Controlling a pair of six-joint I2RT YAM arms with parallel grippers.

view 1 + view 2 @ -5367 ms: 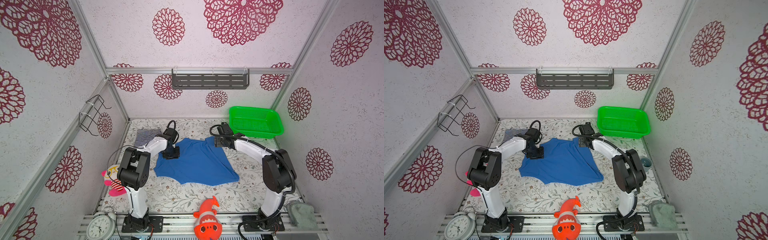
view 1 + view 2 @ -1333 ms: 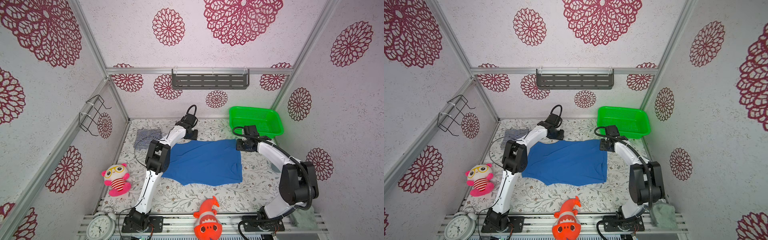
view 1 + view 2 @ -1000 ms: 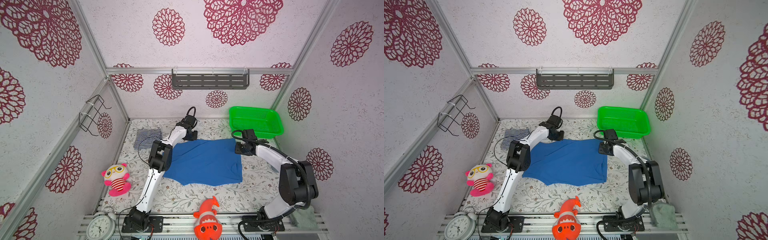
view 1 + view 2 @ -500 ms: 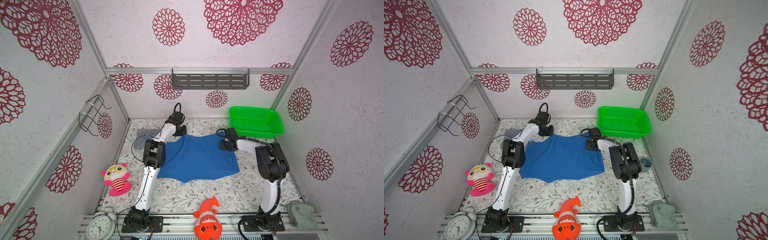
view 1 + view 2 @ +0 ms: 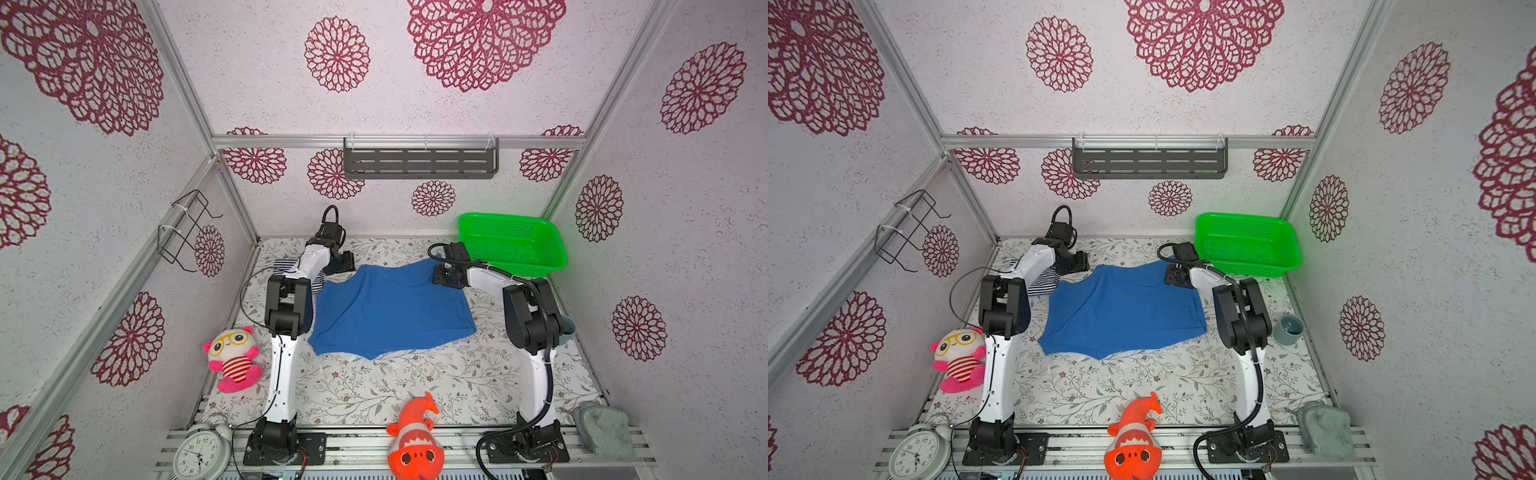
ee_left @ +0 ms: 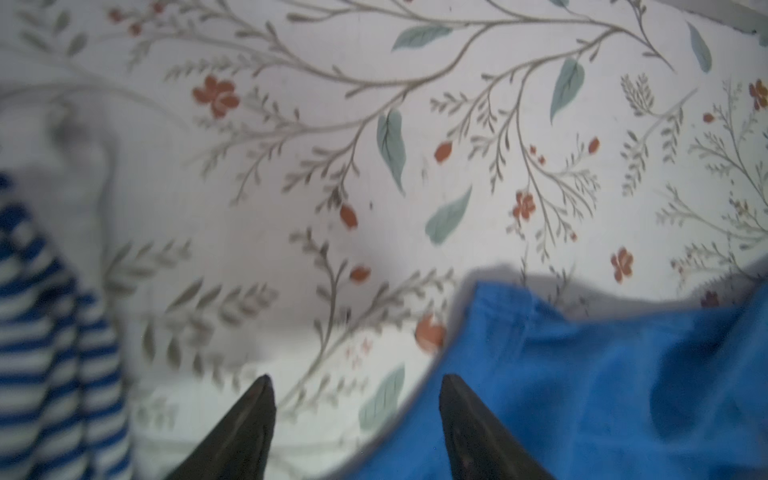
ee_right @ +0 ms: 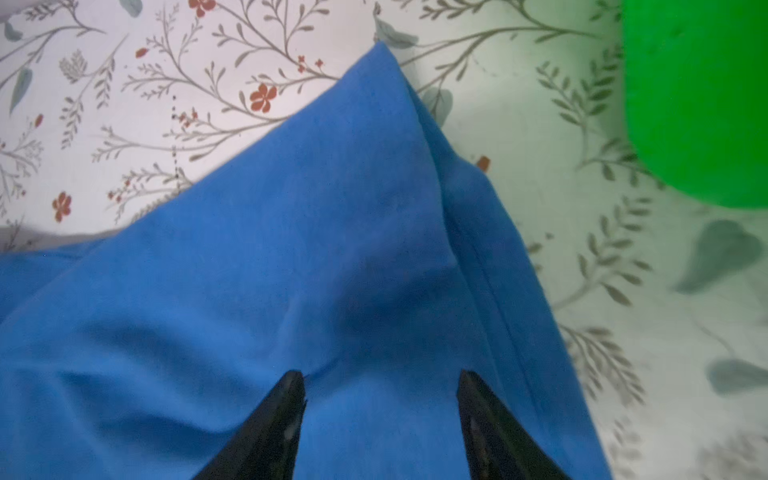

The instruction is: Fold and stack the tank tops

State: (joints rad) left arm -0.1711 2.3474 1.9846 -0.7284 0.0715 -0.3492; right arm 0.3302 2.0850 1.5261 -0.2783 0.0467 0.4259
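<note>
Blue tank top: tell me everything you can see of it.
The blue tank top is plain soft cloth, spread unfolded and slightly wrinkled on the flowered table, its far right corner drawn to a point. The left gripper is open at its far left edge, the right gripper open over that corner; neither grips it. The striped tank top lies close by.

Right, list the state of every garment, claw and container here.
blue tank top: spread out, unfolded, far corners rumpled.
striped tank top: compact bundle, apart from any stack, partly hidden.
left claw: open, empty, beside the blue tank top's corner.
right claw: open, empty, over the blue tank top's other far corner.
green basket: upright, empty.
</note>
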